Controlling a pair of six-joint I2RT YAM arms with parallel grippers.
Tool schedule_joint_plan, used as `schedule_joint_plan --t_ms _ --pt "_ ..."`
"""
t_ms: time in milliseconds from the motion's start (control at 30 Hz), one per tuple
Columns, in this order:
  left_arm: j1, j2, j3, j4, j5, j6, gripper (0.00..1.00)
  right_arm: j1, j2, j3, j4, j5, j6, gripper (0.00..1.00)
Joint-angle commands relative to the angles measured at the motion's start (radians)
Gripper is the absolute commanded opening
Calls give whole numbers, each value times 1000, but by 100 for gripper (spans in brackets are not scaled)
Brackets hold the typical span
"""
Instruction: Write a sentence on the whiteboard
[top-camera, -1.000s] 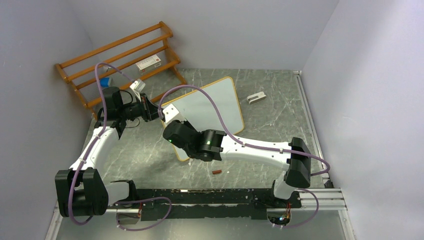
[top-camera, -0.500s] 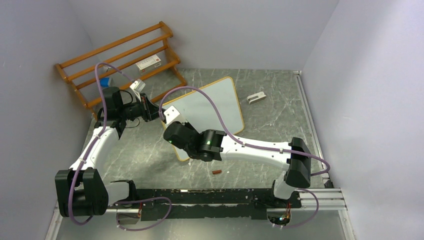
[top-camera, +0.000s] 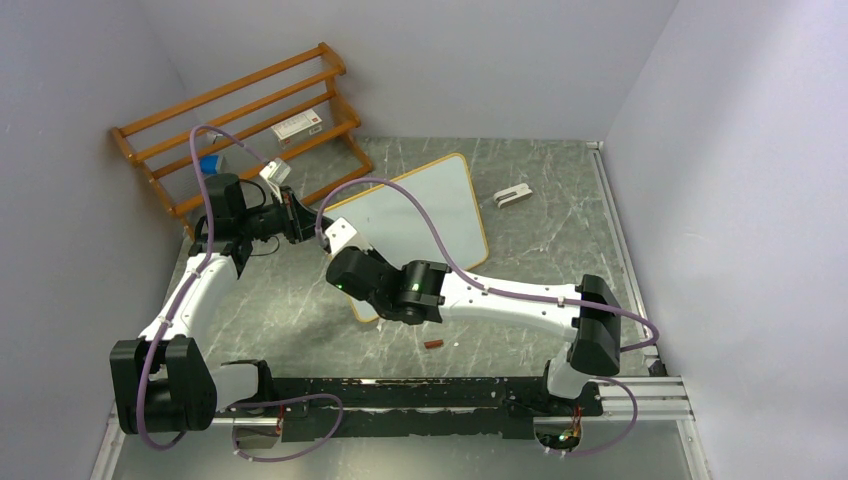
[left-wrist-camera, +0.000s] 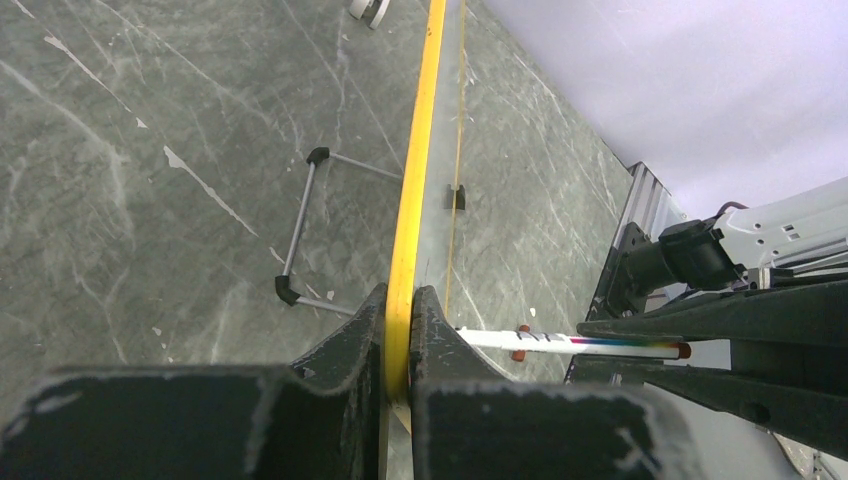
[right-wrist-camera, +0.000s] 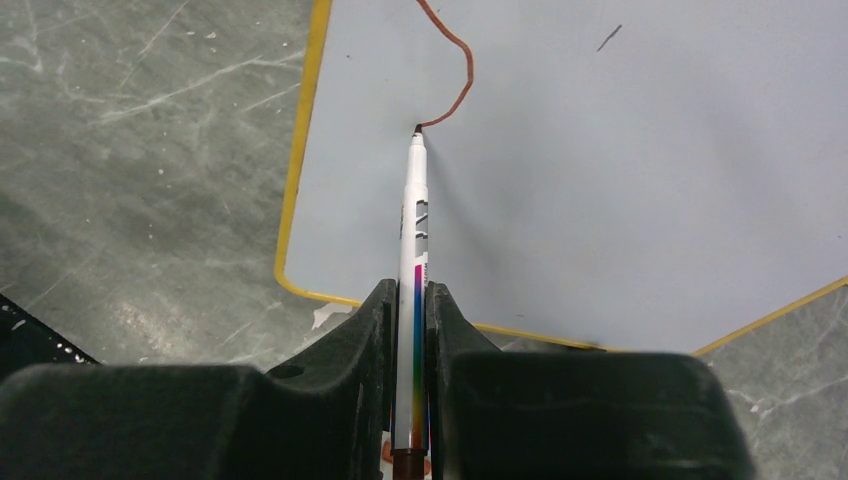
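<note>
Top view: whiteboard (top-camera: 425, 205) sits centre-far on the tabletop (top-camera: 540, 250), long axis running near-left to far-right; it looks propped at a tilt. A wooden rack (top-camera: 235, 115) stands at the far-left wall. Left hand (top-camera: 303, 224) is at the board's left edge. Right hand (top-camera: 338, 236) is just right of it, over the near-left part of the face. Both arms meet at that 1 corner. Left wrist view: the left hand's jaws are closed tight on the yellow frame (left-wrist-camera: 415, 180), seen edge-on and running straight away from the hand. A wire stand (left-wrist-camera: 300, 230) is on the back side and the marker (left-wrist-camera: 560, 343) on the face side. Right wrist view: the right hand is clamped shut on the marker barrel, which lies in line with the fingers. The tip touches the face near its left edge, at the end of 1 curved red-brown stroke (right-wrist-camera: 462, 70). Apart from 1 small dark tick (right-wrist-camera: 608, 38), the rest of the face is bare. Judgement: writing has barely begun. Free surface lies right of the tip, so coming strokes must travel rightward along the long axis, away from the left hand's pinch. The board may flex more there.
</note>
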Motion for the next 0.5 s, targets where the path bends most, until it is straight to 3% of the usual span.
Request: schedule_joint_plan --t_ms 0,467 --pt "-18 33 -36 -113 -88 106 5 7 18 29 6 -13 6 0" --pt "-18 33 -35 -117 -91 109 5 11 31 54 61 9 -9 0"
